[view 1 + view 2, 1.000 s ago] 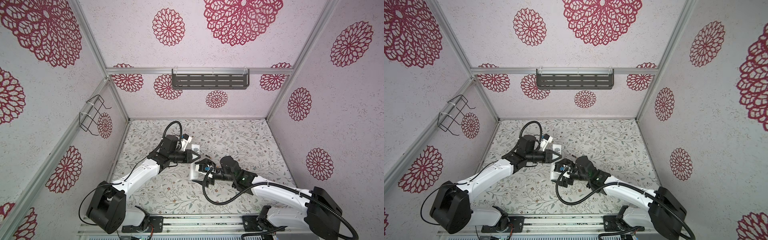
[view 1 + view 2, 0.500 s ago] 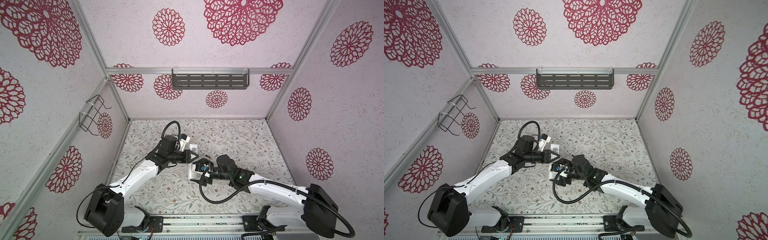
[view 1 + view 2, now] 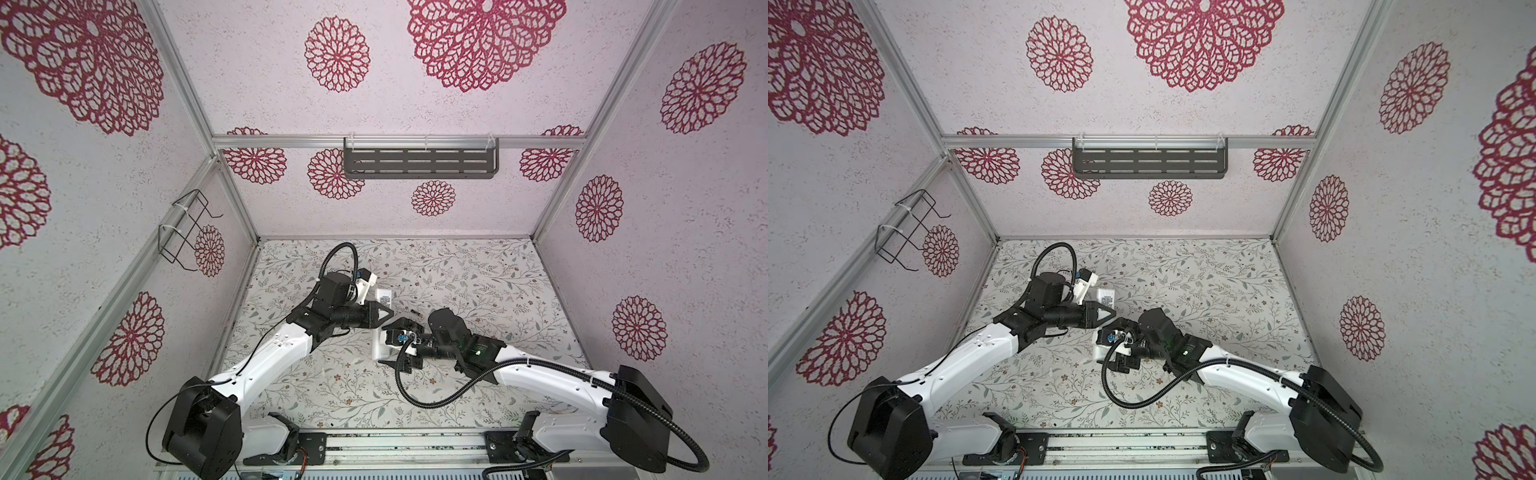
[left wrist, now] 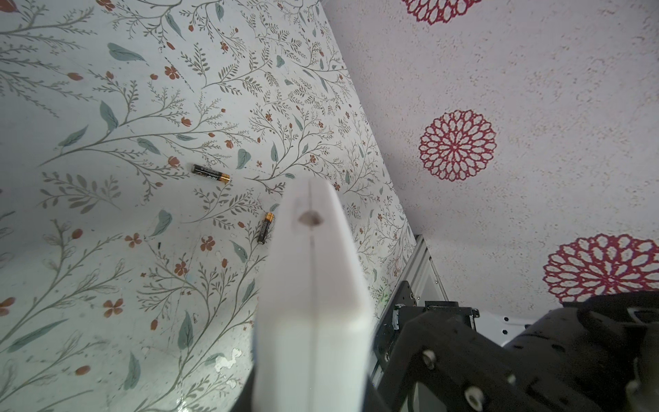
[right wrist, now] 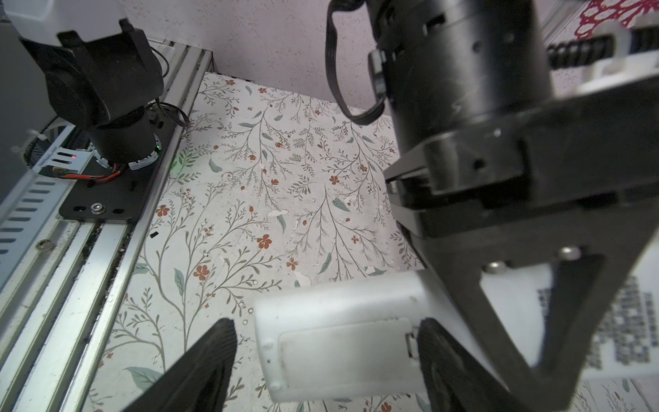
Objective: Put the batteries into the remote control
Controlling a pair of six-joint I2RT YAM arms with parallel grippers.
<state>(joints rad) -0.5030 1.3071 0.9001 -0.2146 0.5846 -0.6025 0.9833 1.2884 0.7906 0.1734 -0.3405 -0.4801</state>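
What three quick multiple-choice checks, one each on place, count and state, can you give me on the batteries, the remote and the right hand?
1. Where do the batteries lie relative to the remote control?
A) loose on the table, apart from it
B) inside it
C) stacked on top of it

2. How many batteries show?
A) one
B) two
C) four

3. The right hand is:
A) shut on a battery
B) open, astride the remote control's end
C) out of view

Answers:
1 A, the left wrist view shows both on the floral surface.
2 B, two dark cylinders with gold ends show.
3 B, the right wrist view shows a gap beside the remote control's end.
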